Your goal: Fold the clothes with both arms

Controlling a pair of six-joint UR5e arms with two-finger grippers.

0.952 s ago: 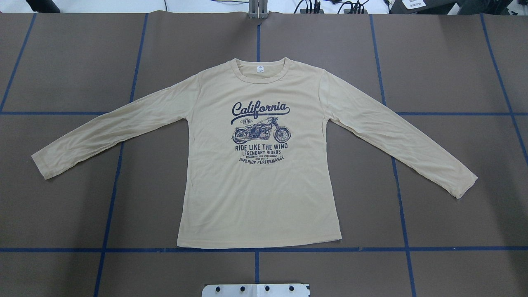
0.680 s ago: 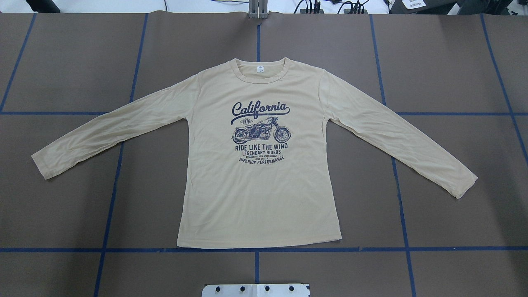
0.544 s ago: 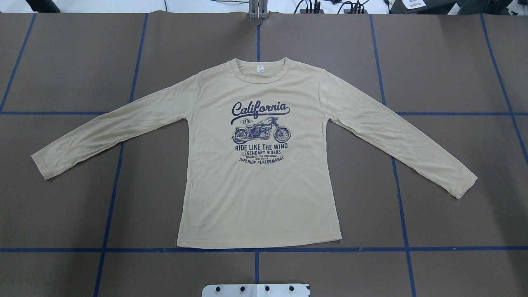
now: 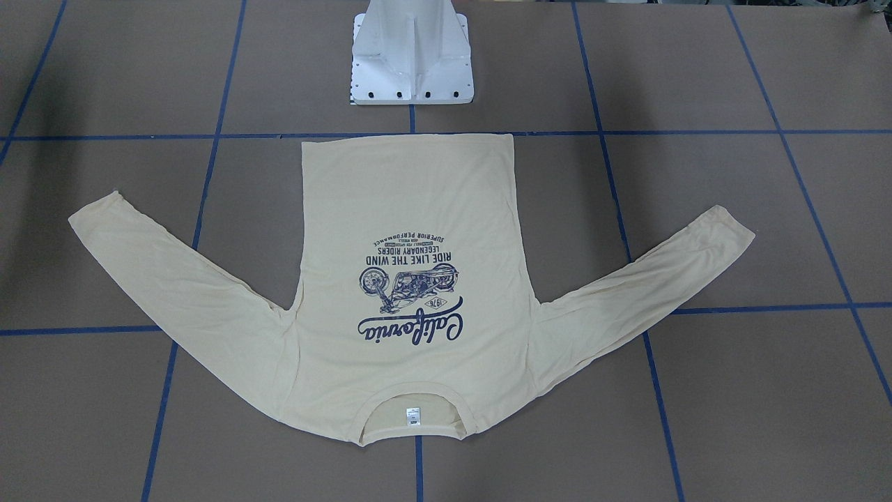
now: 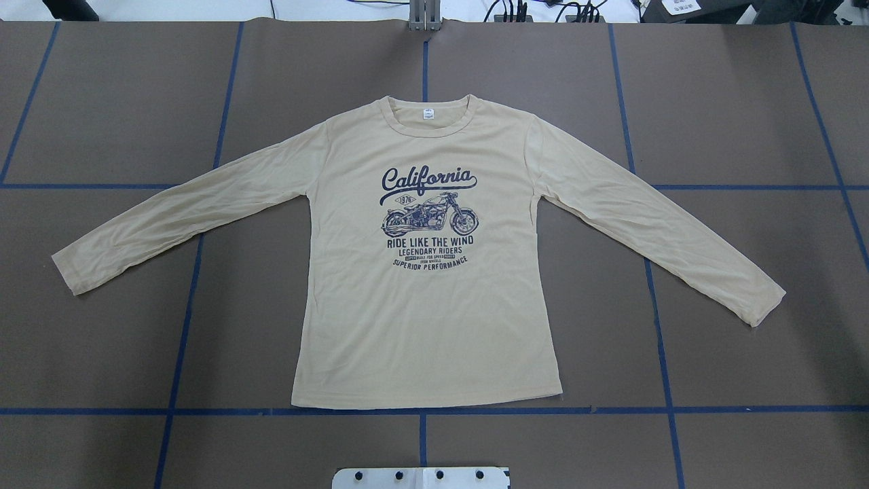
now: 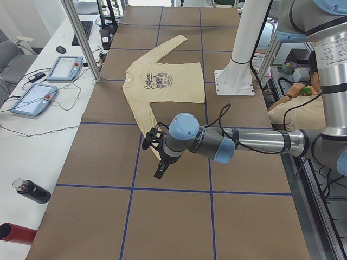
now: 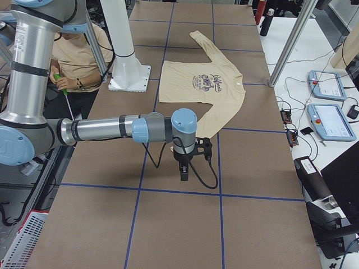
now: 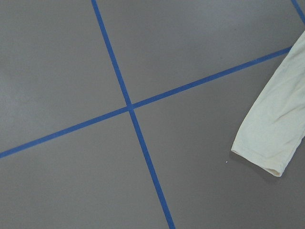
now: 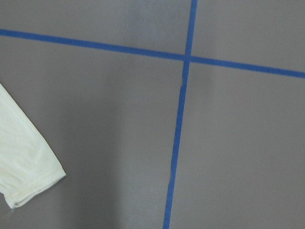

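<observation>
The cream-yellow long-sleeved T-shirt point(image 5: 428, 326) lies flat and face up on the brown table, sleeves spread, its collar away from the robot; it also shows in the front view point(image 4: 411, 202). My left gripper point(image 6: 159, 172) hangs over the table just past the left sleeve cuff point(image 8: 267, 152). My right gripper point(image 7: 184, 172) hangs just past the right sleeve cuff point(image 9: 24, 186). Both grippers show only in the side views, so I cannot tell whether they are open or shut. Neither touches the shirt.
The white pedestal base point(image 4: 411, 63) stands at the hem side of the shirt. Blue tape lines point(image 5: 421, 411) grid the table. A side bench holds tablets point(image 6: 32, 99) and a black bottle point(image 6: 31, 190). A person point(image 7: 78, 56) sits behind the robot.
</observation>
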